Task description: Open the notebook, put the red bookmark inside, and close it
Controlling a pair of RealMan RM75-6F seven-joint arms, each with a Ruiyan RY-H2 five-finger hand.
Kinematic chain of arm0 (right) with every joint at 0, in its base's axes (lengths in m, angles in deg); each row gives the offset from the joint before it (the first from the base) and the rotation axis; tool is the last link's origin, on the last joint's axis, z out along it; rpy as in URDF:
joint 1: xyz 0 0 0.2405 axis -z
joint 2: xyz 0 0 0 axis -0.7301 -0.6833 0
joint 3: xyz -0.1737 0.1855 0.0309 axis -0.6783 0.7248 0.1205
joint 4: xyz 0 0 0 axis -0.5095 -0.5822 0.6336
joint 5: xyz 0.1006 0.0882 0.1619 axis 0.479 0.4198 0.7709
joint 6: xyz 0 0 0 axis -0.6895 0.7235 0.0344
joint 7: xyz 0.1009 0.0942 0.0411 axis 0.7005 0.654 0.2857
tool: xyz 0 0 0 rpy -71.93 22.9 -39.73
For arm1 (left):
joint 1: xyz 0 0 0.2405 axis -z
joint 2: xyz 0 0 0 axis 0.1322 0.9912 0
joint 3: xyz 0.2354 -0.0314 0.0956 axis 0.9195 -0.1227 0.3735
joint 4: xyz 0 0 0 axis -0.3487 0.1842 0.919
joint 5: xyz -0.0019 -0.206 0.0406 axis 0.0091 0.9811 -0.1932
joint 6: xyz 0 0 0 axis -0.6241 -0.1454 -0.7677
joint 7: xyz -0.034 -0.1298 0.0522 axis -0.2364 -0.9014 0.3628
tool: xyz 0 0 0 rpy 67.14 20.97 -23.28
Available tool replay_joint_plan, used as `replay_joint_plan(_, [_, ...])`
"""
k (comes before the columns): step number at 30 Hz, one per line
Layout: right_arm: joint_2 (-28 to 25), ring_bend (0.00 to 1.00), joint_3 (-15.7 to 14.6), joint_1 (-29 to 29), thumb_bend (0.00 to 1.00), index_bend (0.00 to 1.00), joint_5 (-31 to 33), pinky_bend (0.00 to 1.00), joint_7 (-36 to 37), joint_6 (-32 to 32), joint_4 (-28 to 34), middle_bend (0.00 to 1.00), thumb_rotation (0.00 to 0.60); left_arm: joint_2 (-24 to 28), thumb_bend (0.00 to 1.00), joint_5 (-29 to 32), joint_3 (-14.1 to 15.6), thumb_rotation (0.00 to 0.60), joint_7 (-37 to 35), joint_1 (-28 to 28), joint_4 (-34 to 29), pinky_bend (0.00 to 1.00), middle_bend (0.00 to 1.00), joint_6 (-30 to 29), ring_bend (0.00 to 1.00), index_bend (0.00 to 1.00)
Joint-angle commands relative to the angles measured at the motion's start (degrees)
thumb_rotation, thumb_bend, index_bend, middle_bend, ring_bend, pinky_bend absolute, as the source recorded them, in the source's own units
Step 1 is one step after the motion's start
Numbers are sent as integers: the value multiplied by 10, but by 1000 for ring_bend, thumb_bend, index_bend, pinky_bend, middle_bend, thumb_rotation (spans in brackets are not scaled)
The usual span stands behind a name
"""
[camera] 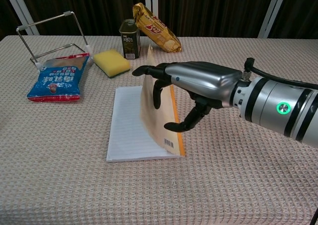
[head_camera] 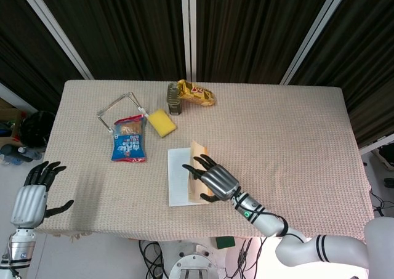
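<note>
The notebook [head_camera: 177, 181] [camera: 127, 126] lies near the table's front middle, its lined left page flat. Its tan cover [head_camera: 198, 159] [camera: 150, 116] stands steeply, leaning left over the page, barcode side facing right. My right hand [head_camera: 213, 178] [camera: 199, 85] touches the cover's outer face with fingers spread across its top and the thumb lower down. The red bookmark is hidden behind the raised cover. My left hand [head_camera: 32, 199] hangs off the table's front left corner, fingers apart, holding nothing.
At the back left stand a wire stand [head_camera: 120, 109] [camera: 54, 36], a blue snack bag [head_camera: 128, 140] [camera: 57, 78], a yellow sponge [head_camera: 162, 122] [camera: 112, 62], a small can [head_camera: 174, 99] [camera: 129, 38] and a yellow snack packet [head_camera: 196, 93] [camera: 155, 27].
</note>
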Motion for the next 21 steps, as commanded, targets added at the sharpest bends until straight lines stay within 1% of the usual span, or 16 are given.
replay_joint_plan(1, [-11,0,3,-3,221,0,2,0,-5,1,10,90,600,1,0,-1,0,600,1,0,-1,115,154,-1,82,220])
replay_joint_plan(7, [-50,0,9,-7,222,0,13,0,-8,-2,46,82,600,1,0,-1,0,600,0,1,-1,115,154,0,82,220])
replay_joint_plan(13, [-62,0,0,-6,240,0,17,0,-27,3,57,82,600,-1,0,-4,1,600,2,1,-2,115,153,-1,82,220])
replay_joint_plan(15, [-80,0,-9,9,273,0,10,0,-50,31,65,94,600,0,0,-4,1,600,1,0,0,115,154,-3,82,220])
replay_joint_plan(18, [-122,0,-25,50,324,0,-7,0,-100,103,81,137,600,1,0,2,0,600,2,-3,7,115,154,-4,82,220])
replay_joint_plan(20, [-153,0,-38,86,327,0,-25,0,-120,163,89,154,600,0,0,8,-2,600,8,-4,11,115,154,-5,82,220])
replay_joint_plan(21, [-168,0,-44,102,327,0,-31,0,-118,185,93,158,600,-1,0,10,-3,600,9,-5,12,115,154,-5,82,220])
